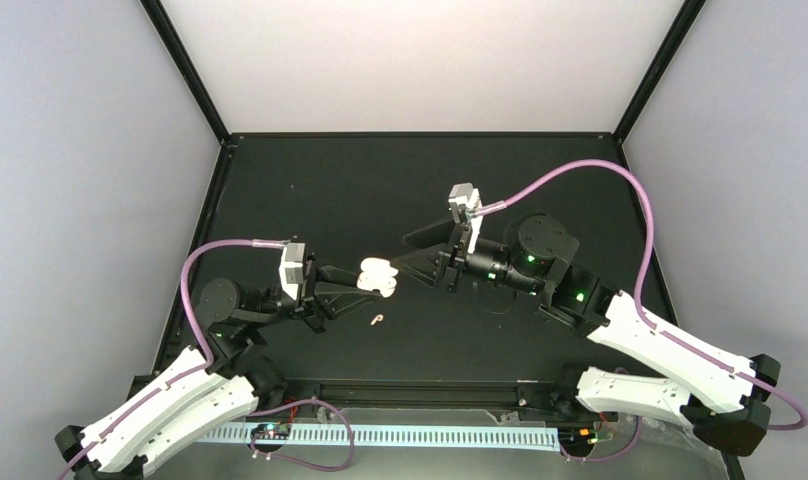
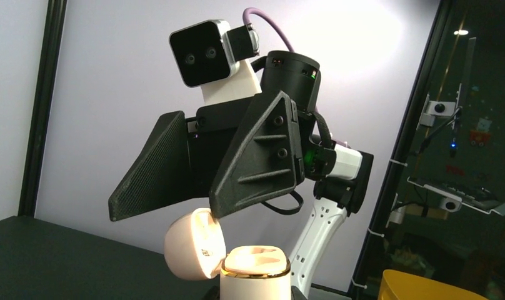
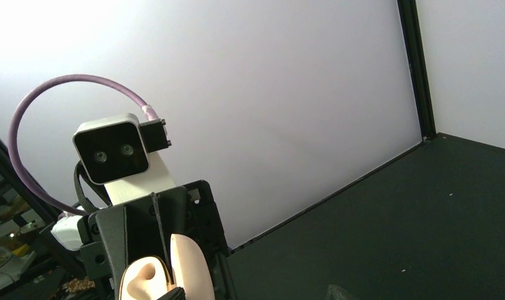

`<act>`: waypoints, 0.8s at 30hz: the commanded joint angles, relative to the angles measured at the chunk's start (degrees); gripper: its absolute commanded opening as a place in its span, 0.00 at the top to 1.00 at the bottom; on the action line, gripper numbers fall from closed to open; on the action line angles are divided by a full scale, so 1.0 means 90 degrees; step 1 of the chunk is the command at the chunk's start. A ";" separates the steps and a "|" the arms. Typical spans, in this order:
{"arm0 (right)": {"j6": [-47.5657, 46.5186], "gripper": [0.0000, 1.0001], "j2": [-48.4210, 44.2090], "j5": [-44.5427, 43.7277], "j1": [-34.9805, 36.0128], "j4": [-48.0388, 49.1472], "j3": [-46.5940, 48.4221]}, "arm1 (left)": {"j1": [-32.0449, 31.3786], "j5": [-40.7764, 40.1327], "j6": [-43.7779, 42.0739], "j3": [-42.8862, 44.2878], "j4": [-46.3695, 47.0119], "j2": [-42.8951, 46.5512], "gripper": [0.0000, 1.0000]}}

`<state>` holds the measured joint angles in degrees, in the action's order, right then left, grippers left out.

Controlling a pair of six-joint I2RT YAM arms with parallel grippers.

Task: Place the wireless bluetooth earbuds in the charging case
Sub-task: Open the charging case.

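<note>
Left pincer (image 1: 360, 283) is clamped on the case (image 1: 378, 276), gripping it from below so the mouth faces up. The lid (image 2: 192, 245) is swung open to one side and the gold rim (image 2: 255, 272) of the lower half is showing. That arm stretches from its base toward the middle of the table (image 1: 310, 190), forearm low and nearly level. Its camera (image 1: 293, 266) rides on top of the wrist, and a purple cable (image 1: 195, 270) loops back behind it. Right pincer (image 2: 164, 209) comes at the case from the opposite side, its arm bent at the elbow and the wrist rolled so its own camera (image 1: 464, 200) sits on the far side. Its two black fingers (image 2: 262, 156) stand wide apart and tilt down over the case. One tip is just above the open lid and the other is out to the side, and I see nothing between them. From above, the tips end right beside the case, though I cannot tell if they touch it. One earbud (image 1: 378, 321) lies alone on the table just on the near side of the case, toward the arm bases. Moulded wells show inside the case, but I cannot tell whether a bud sits in either one.
</note>
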<state>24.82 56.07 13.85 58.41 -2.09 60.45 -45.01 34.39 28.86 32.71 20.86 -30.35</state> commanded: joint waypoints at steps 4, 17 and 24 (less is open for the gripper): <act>0.0020 0.38 -0.0429 -0.0280 -0.0025 0.0001 0.0079 | -0.0008 -0.0420 -0.0267 -0.0080 -0.0443 0.0439 0.98; -0.0061 0.37 0.0225 -0.1235 -0.0025 -0.0765 -0.0704 | -0.0008 -0.1140 -0.1352 0.0277 -0.2159 0.1645 0.98; 0.0120 0.42 0.2268 -0.0935 -0.0025 -0.0371 -0.0947 | -0.0008 -0.1350 -0.1730 0.0405 -0.2911 0.2218 0.99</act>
<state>24.69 69.28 5.08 58.41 -5.80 51.94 -45.01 24.34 16.60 34.33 0.01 -12.84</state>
